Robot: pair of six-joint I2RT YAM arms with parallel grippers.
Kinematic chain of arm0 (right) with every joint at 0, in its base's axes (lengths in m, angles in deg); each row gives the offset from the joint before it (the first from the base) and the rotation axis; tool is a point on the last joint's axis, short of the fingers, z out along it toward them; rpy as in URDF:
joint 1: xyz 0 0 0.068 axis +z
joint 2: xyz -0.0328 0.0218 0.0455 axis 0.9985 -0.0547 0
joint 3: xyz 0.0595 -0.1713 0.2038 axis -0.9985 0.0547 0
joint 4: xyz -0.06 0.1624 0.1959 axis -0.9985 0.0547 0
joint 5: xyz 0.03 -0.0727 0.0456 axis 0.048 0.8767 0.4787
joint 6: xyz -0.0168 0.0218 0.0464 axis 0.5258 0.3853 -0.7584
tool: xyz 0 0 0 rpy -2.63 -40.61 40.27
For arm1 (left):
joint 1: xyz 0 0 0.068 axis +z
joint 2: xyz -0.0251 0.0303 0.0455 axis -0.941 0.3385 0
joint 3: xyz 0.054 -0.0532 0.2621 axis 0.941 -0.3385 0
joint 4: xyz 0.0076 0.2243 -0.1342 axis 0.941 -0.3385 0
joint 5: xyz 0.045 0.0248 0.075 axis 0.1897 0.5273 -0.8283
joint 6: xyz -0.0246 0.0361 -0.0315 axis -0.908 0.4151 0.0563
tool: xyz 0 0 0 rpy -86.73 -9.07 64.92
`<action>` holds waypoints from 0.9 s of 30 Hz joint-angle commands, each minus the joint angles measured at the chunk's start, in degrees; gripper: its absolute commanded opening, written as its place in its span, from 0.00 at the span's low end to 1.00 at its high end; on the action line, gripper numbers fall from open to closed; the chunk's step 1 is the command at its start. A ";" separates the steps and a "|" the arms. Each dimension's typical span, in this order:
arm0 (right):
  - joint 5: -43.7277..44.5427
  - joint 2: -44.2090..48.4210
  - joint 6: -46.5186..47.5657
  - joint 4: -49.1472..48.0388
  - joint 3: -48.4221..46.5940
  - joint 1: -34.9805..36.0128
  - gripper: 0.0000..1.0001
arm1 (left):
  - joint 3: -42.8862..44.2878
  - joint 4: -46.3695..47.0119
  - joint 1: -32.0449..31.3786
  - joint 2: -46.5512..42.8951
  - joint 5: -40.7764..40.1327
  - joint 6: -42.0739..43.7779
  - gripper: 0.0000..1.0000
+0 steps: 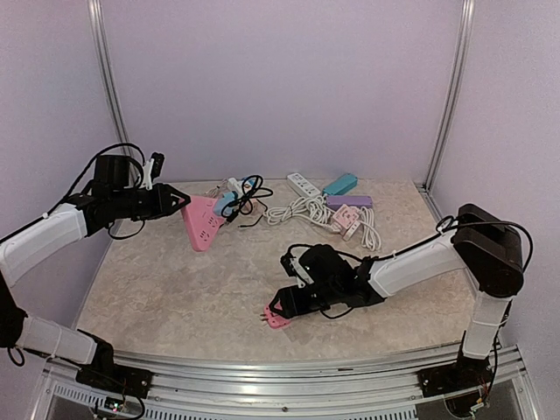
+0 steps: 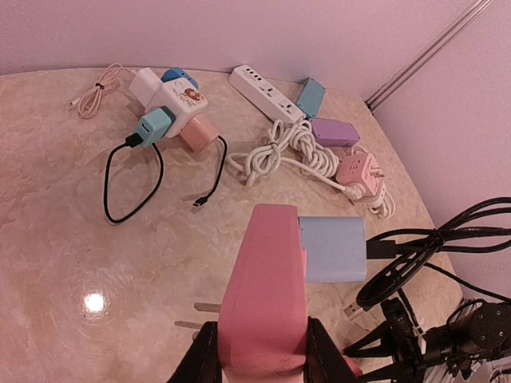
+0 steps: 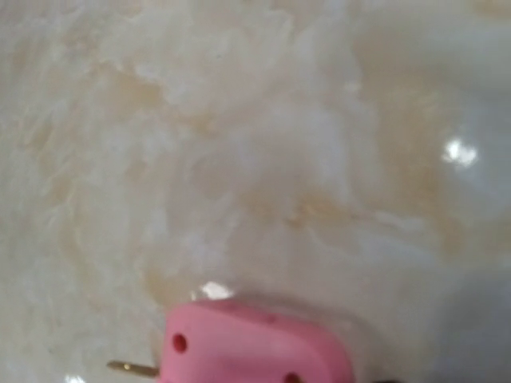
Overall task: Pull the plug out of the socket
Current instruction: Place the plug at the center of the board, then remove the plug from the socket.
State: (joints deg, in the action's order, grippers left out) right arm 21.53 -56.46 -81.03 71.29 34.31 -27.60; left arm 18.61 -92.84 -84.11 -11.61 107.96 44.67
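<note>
Two risks: socket twisting on the left, plug getting dragged on the right

**Risks.** Left side: the pink socket block (image 2: 263, 279) is looking lifted over the table (image 1: 175, 289) and pinched only at its near end. A blue adapter (image 2: 331, 249) and black cable (image 2: 415, 263) are loading the free end. That weight is levering against the grip, so a quick swing could be twisting the block or sliding it out.

Right side: the pink plug (image 1: 276, 318) is lying on the table near the front edge, well apart from the socket block. If the arm is lifting away at an angle, it's risking dragging or flipping the plug toward that edge.

**Claws.** The left gripper (image 2: 263, 355) is clamping the socket block, with fingers (image 2: 204, 359) pressing both flanks at a narrow opening.

The right gripper (image 1: 293, 302) is holding its parted fingers right at the plug, possibly touching it. I'm not able to tell just how wide its jaws are standing, or whether it's holding anything. Its own camera is showing only the plug's top and one prong (image 3: 132, 368), no fingers.
</note>
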 commanded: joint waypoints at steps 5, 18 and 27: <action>9.64 6.10 0.24 3.43 0.98 0.16 0.86 | -0.52 4.34 -0.34 -3.05 1.72 -0.54 0.25; 18.99 22.81 5.19 -5.34 6.17 0.10 1.00 | -7.34 10.82 -9.89 -7.24 -11.68 -10.99 0.25; 13.08 23.89 0.84 -16.48 5.88 0.37 0.94 | -10.00 18.68 -19.98 -4.04 -23.30 -20.18 0.25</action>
State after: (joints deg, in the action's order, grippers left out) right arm 37.75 -32.44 -77.64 62.31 39.40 -27.47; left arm 8.12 -82.50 -101.31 -16.97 90.63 30.40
